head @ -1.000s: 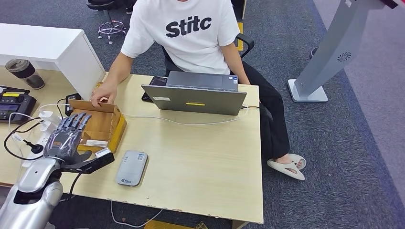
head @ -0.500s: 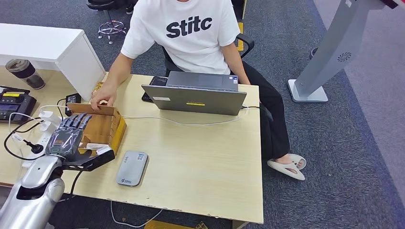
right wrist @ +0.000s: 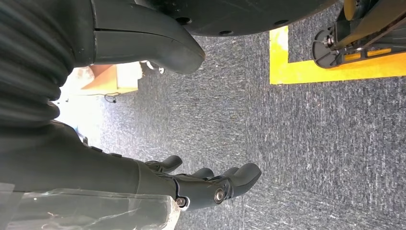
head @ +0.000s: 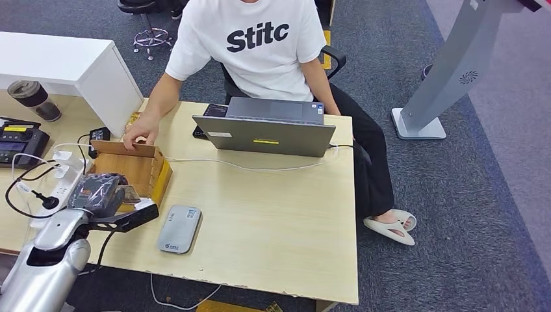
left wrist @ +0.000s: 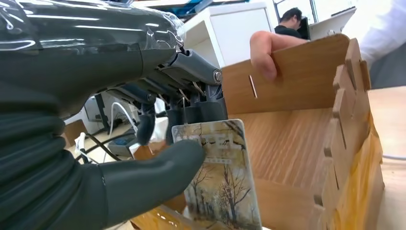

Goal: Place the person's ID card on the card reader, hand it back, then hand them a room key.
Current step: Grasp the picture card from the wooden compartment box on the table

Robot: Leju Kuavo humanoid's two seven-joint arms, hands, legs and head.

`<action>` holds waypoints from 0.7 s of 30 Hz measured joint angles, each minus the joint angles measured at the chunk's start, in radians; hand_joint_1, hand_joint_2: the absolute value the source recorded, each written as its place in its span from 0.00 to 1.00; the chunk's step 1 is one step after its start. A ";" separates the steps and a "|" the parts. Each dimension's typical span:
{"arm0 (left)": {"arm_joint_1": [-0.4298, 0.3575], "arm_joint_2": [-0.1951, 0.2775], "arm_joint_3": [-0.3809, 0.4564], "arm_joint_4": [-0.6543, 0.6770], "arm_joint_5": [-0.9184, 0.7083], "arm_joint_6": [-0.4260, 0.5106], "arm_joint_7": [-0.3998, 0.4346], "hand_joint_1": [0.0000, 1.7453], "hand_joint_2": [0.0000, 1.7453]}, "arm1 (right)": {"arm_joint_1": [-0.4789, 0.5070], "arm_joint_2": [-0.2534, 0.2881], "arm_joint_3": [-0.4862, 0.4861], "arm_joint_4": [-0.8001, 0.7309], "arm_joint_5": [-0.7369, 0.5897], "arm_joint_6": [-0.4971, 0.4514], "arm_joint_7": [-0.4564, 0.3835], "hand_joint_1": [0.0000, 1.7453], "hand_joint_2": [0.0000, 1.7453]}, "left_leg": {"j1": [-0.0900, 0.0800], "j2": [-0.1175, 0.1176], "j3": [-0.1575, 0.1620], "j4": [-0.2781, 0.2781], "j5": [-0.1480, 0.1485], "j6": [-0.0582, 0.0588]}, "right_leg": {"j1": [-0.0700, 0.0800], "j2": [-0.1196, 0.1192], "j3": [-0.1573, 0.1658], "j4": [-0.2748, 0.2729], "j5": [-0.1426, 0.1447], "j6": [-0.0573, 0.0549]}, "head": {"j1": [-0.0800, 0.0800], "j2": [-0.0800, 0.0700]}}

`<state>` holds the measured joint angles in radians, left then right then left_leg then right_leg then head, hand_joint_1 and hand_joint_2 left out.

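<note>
My left hand (head: 97, 194) sits at the near end of the open wooden box (head: 140, 170) with its fingers curled in. In the left wrist view this hand (left wrist: 110, 139) pinches a room key card (left wrist: 222, 182), printed with bare trees, between thumb and fingers inside the box (left wrist: 297, 129). A person's hand (head: 138, 134) grips the box's far wall, and its fingers (left wrist: 262, 52) show over that wall. The grey card reader (head: 179, 228) lies flat on the table just right of my left hand. My right hand (right wrist: 206, 184) hangs over the carpet, fingers apart, holding nothing.
A grey laptop (head: 266, 127) stands before the seated person, with a white cable (head: 247, 168) running across the table (head: 279, 221). A phone (head: 211, 112) lies beside the laptop. Cables and a power strip (head: 58, 162), a controller (head: 19, 140) and a cup (head: 29, 96) crowd the left side.
My left hand's fingers, stretched out over the box a second ago, have curled in and closed around the card. The person's hand stays on the box wall.
</note>
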<state>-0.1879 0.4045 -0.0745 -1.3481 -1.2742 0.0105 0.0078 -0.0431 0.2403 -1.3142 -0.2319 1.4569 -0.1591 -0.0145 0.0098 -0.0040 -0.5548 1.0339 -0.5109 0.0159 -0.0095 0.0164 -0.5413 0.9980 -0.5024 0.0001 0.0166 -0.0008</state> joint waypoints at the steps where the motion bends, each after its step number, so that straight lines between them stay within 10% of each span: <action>1: -0.005 0.001 -0.002 0.007 0.006 -0.007 -0.004 1.00 1.00 | 0.000 0.000 0.000 0.000 0.000 0.001 0.000 0.00 1.00 | 0.000 0.000 0.000 0.000 0.000 0.000 | 0.000 0.000 0.000 0.000 0.000 0.000 | 0.000 0.000; 21: -0.075 0.003 -0.055 0.097 -0.002 0.011 0.006 1.00 1.00 | 0.000 0.000 0.000 0.000 -0.004 0.019 0.005 0.00 1.00 | 0.000 0.000 0.000 0.000 0.000 0.000 | 0.000 0.000 0.000 0.000 0.000 0.000 | 0.000 0.000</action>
<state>-0.2632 0.4077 -0.1298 -1.2506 -1.2766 0.0212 0.0141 -0.0435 0.2403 -1.3142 -0.2319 1.4530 -0.1406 -0.0095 0.0098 -0.0039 -0.5547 1.0339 -0.5109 0.0159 -0.0095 0.0165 -0.5413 0.9980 -0.5024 0.0000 0.0167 -0.0008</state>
